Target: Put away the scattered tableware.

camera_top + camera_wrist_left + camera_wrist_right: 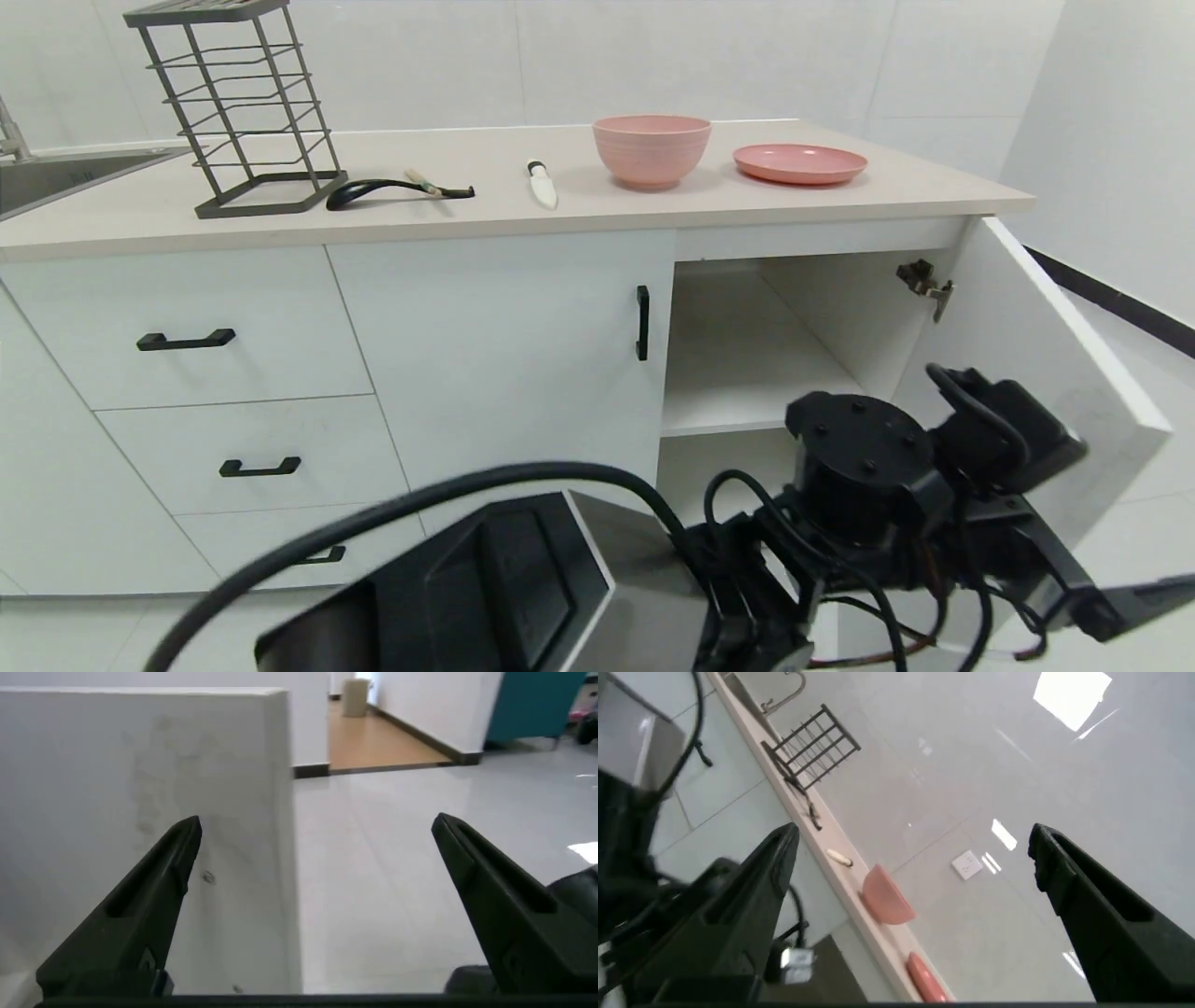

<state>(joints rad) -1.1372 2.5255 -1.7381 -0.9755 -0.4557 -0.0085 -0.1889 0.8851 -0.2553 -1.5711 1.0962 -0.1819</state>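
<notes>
Nearest, by the open door point(140, 765): left gripper point(316, 821), spread wide, holding nothing. Right gripper point(913, 833), wide apart too, empty. Beyond, up on the counter point(485, 210), left to right: rack point(233, 103), ladle point(373, 189), knife point(541, 184), bowl point(651, 149), plate point(799, 162), all untouched.

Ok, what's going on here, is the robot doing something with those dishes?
Nothing is being held yet. The pink bowl, pink plate, black spoon and white knife lie on the counter beside the wire rack. Below, the cabinet door stands open. The left gripper is open, facing that door's edge. The right gripper is open and empty.
</notes>
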